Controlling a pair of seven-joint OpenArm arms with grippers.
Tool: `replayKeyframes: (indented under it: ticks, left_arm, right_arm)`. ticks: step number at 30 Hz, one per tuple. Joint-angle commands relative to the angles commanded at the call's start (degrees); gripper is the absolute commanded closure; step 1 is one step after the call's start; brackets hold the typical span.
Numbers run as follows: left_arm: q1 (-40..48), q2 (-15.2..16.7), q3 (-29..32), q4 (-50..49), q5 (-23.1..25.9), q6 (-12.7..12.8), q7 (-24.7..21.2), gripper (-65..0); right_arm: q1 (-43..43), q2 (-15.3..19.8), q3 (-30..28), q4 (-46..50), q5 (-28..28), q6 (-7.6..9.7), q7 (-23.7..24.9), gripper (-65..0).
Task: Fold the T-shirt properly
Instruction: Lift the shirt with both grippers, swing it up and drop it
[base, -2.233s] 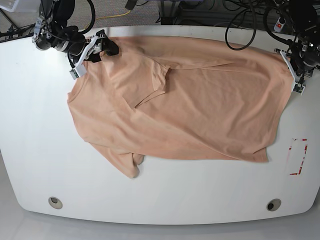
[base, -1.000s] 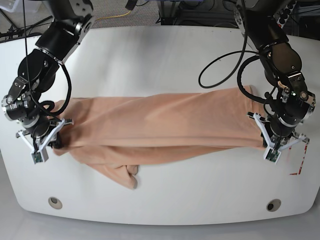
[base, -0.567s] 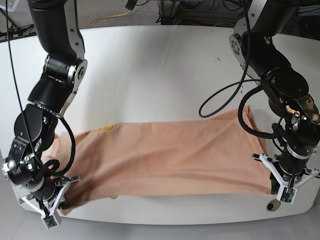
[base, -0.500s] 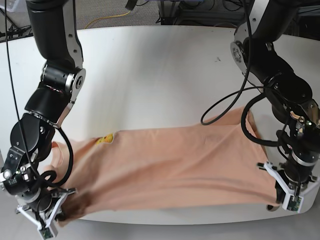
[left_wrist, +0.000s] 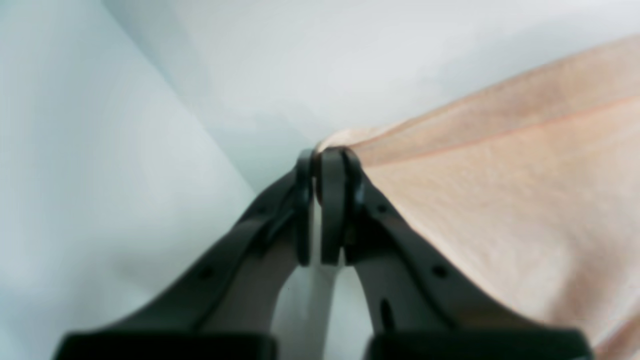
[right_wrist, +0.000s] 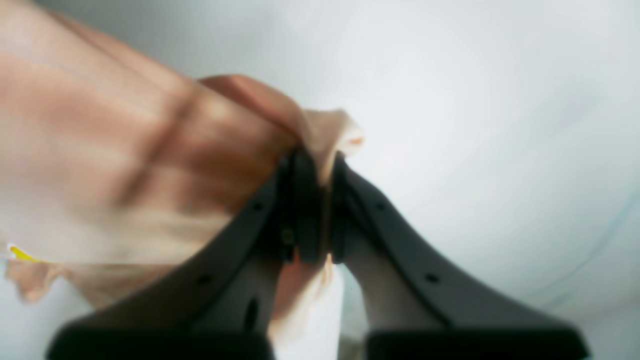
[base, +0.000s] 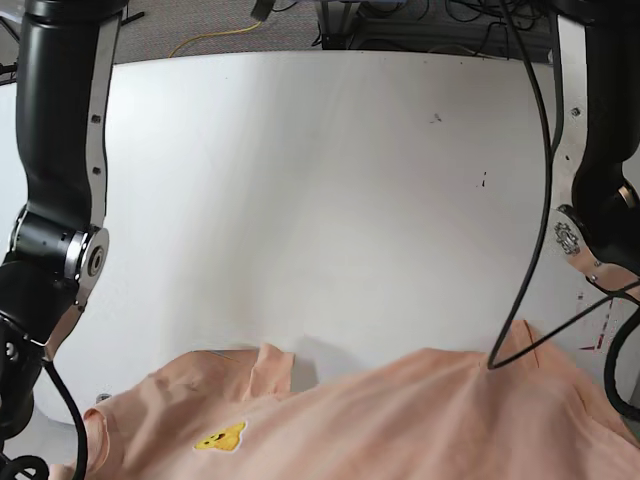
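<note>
Fingers of my left gripper (left_wrist: 320, 200) and right gripper (right_wrist: 312, 200) are each pinched on an edge of the T-shirt (base: 400, 420), which hangs at the table's (base: 320, 200) near edge. I judge this the spreading step; next I lay it flat.

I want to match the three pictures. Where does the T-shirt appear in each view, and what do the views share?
Base: the T-shirt fills the bottom edge; both claws are out of frame.
Left wrist: right side, its corner pinched in the left claw.
Right wrist: left side, a bunched edge pinched in the right claw.
Shared landmark: the white table behind the cloth.
</note>
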Motion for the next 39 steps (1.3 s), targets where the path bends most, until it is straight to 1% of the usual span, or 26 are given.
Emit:
replayKeyframes:
  ticks: [1,2,6,10,14,17,18,21,24,27,29,32,34,39]
  left_arm:
    - [0.1,0.0,0.4,0.1,0.0,-0.7,0.0,-0.6]
    - [0.2,0.0,0.4,0.3,0.0,-0.7,0.1,-0.6]
    - [6.1,0.0,0.2,2.9,0.2,-0.7,0.3,-0.6]
    - [13.1,0.0,0.2,5.6,0.1,-0.7,0.3,-0.6]
    - [18.6,-0.2,0.1,6.9,0.1,-0.7,0.4,-0.6]
    - [23.6,-1.1,0.1,8.7,0.1,-0.7,0.4,-0.6]
    - [24.7,-1.1,0.1,9.1,0.1,-0.7,0.5,-0.6]
    - [28.8,-1.2,0.1,10.8,0.1,-0.7,3.0,-0.6]
    - [31.9,-1.1,-1.0,11.2,0.0,-0.7,8.3,-0.6]
    - [37.5,-0.7,-3.9,11.9,0.0,-0.7,11.2,-0.6]
    - [41.1,-0.7,-5.5,11.9,0.0,-0.7,12.0,-0.6]
    - [47.8,0.3,-9.8,11.9,0.0,-0.7,12.1,-0.6]
    - [53.0,1.1,-12.5,11.8,0.0,-0.7,12.0,-0.6]
    - [63.7,1.5,-13.7,11.8,0.0,-0.7,11.6,-0.6]
  right_arm:
    - [0.0,0.0,-0.1,0.6,0.0,0.0,0.0,0.0]
    - [-0.6,0.1,0.0,1.0,0.0,0.0,-0.1,0.0]
    - [-8.5,0.2,0.4,5.3,0.0,0.0,-0.1,0.0]
    - [-18.9,-0.4,5.2,11.8,0.0,0.0,-0.2,0.0]
    - [-26.2,-0.5,7.3,16.3,0.0,0.0,-3.0,0.0]
    - [-32.8,-2.9,10.5,20.0,0.0,0.0,-4.6,0.0]
    - [-34.0,-3.1,10.9,20.7,0.0,0.0,-4.9,0.0]
    - [-40.1,-3.8,12.2,24.5,0.0,0.0,-6.8,0.0]
    - [-46.6,-4.2,12.6,27.9,0.1,0.0,-7.2,0.0]
    - [-52.3,-6.1,16.4,28.7,3.8,0.0,-8.1,0.0]
    - [-55.8,-6.1,18.8,28.7,6.2,0.0,-9.1,0.0]
    - [-61.0,-6.0,21.5,28.7,10.3,0.0,-9.1,0.0]
    - [-65.2,-6.0,23.4,28.7,14.9,0.0,-9.1,0.0]
    - [-73.3,-6.0,26.3,28.7,23.8,0.0,-9.1,0.0]
